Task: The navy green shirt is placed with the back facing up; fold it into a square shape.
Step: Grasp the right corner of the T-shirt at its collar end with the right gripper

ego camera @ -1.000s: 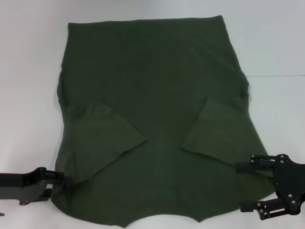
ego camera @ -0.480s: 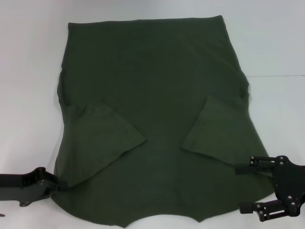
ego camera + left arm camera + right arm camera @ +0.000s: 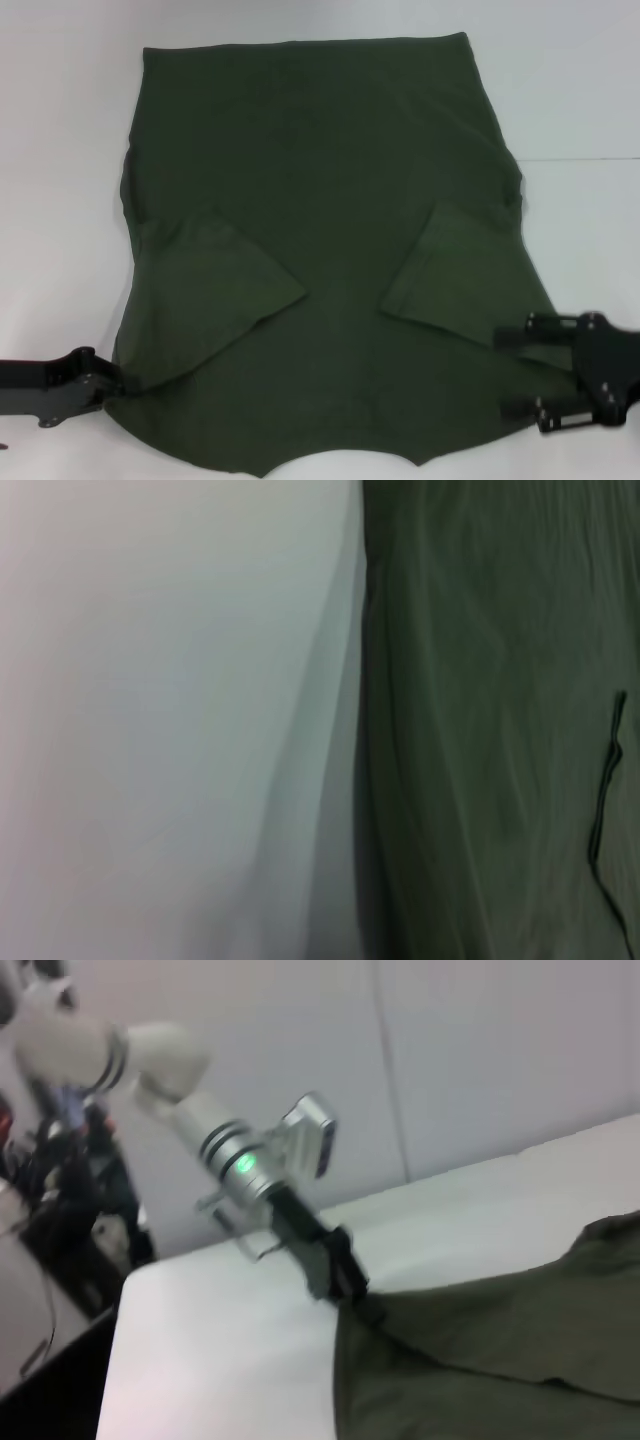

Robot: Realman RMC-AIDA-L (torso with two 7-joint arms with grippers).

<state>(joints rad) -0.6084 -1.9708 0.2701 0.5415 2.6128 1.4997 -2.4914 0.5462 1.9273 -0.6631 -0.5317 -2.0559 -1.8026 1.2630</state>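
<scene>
Looking down from the head view, we see the navy green shirt [image 3: 320, 250] spread flat, plain side up, over the middle of the white worktop [image 3: 60, 200]. Its straight hem lies toward the far edge and its curved neckline end sits at the near edge. Both short sleeves are folded inward onto the body: the left sleeve flap [image 3: 215, 290] and the right sleeve flap [image 3: 450, 270] lie as angled panels with a strip of the back between them.

Our left gripper [image 3: 118, 378] sits low at the shirt's near-left corner, close to the worktop's near-left corner, tips right at the cloth edge. The right wrist view shows the same left gripper [image 3: 345, 1285] touching the corner of the shirt, where the fabric rises into a slight peak. Its fingers are clamped on the cloth.

Our right gripper [image 3: 512, 375] is over the shirt's near-right corner, near the worktop's near-right corner. Its two dark fingers stand spread apart, one finger [image 3: 520, 338] lying over the cloth and the other at the near hem, nothing held between them.

The left wrist view shows only the shirt's edge against bare worktop, with soft wrinkles.
</scene>
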